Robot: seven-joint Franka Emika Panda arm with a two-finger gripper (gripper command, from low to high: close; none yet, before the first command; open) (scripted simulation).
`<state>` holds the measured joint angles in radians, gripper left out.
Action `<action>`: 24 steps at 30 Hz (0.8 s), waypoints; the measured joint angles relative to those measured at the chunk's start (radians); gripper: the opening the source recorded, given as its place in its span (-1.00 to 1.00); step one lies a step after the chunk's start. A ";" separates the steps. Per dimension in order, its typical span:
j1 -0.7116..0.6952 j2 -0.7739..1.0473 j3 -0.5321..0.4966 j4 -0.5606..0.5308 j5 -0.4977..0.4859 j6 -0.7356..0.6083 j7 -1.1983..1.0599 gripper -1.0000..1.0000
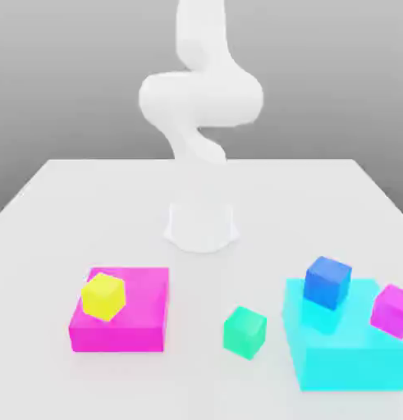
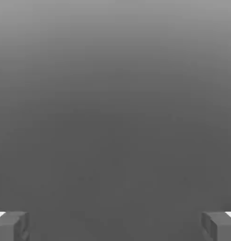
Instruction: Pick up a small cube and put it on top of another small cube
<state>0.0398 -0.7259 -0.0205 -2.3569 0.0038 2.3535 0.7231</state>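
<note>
- Four small cubes and two larger blocks sit on the white table (image 1: pixel 65 205), in front of the white robot arm (image 1: pixel 200 107), whose round base (image 1: pixel 201 227) stands mid-table.
- Taking the teal-green cube (image 1: pixel 245 331) as the landmark: it rests directly on the table, alone, touching nothing, on the near side of the arm's base.
- Toward the exterior view's right of the teal-green cube lies the big cyan block (image 1: pixel 344 357), close beside it but apart.
- On top of that cyan block stands the small blue cube (image 1: pixel 327 281), at the block's far corner on the teal-green cube's side, turned at a slight angle.
- Farther right of the teal-green cube, the small magenta-purple cube (image 1: pixel 392 310) sits at the cyan block's right edge, tilted.
- Toward the exterior view's left of the teal-green cube is the flat magenta block (image 1: pixel 139 316), well apart, with the yellow cube (image 1: pixel 103 296) on it.
- In the hand view the gripper (image 2: pixel 115 226) has its two grey fingertips (image 2: pixel 11 226) spread wide apart, with nothing between them, facing a plain grey background.
</note>
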 joint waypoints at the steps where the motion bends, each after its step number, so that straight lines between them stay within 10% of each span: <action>1: 0.019 0.036 -0.010 -0.027 0.002 0.026 -0.038 0.00; 18: 0.259 0.675 -0.073 -0.479 0.005 0.470 -0.663 0.00; 24: 0.234 0.892 -0.032 -0.474 0.044 0.646 -0.731 0.00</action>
<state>0.2736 0.1658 -0.0523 -2.8314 0.0474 2.9990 -0.0082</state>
